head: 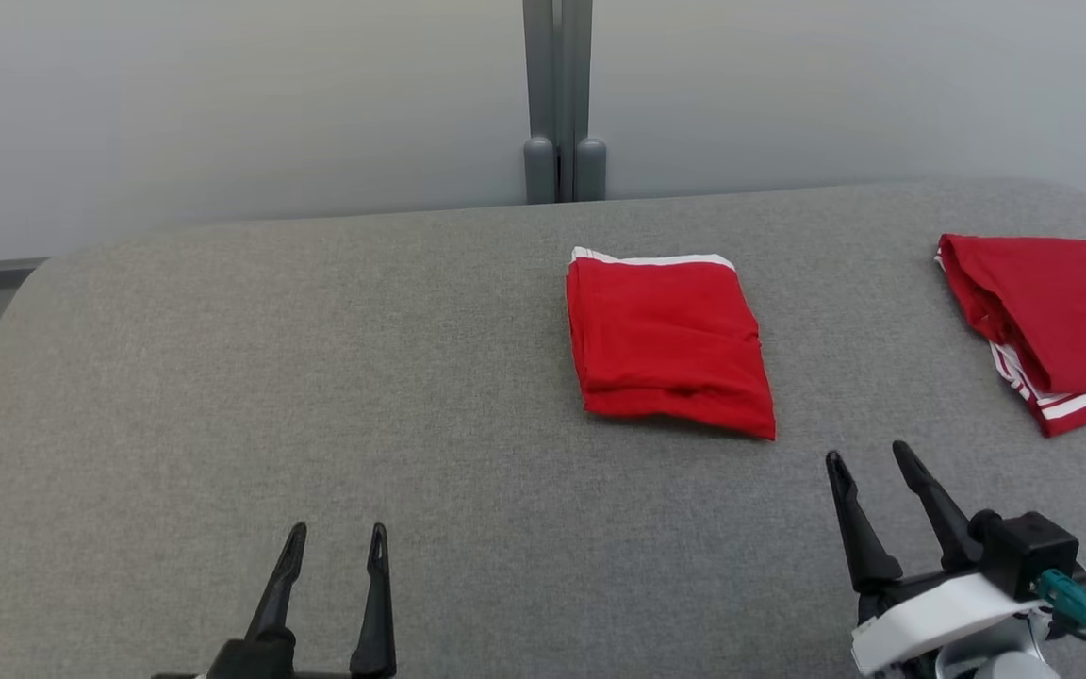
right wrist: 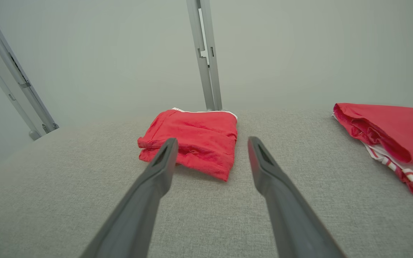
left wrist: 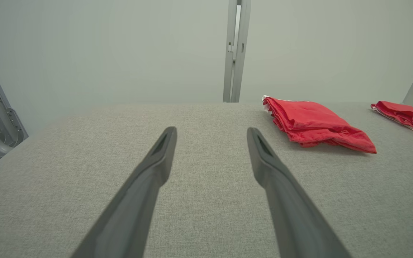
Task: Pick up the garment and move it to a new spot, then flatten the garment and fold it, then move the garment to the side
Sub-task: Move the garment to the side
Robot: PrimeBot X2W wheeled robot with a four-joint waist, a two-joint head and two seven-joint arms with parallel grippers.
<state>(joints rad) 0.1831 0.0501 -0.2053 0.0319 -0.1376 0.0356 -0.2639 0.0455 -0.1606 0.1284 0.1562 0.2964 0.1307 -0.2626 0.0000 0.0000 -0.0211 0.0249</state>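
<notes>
While both arms are sitting low in the frame, the folded red garment point(head: 670, 344) is lying flat on the grey desk point(head: 222, 377), just right of centre in the head view, with a white trim edge showing along its far side. Left gripper point(head: 337, 533) is sitting at lower left, jaws standing apart with nothing between them, well apart from the garment. Right gripper point(head: 866, 453) is sitting at lower right, jaws also spread and holding nothing, tips pointing up-frame, near the garment's lower right corner but not touching it. Right wrist view: the garment is lying ahead at centre, its near edge partly hidden behind the left-hand finger. Left wrist view: it is showing at upper right, off to the side of the fingers. A second red garment point(head: 1052, 325), with white stripes and dark lettering, is lying at the right edge of the frame, apart from the first. A grey post point(head: 559, 94) is standing behind the desk at top centre, against a pale wall.
</notes>
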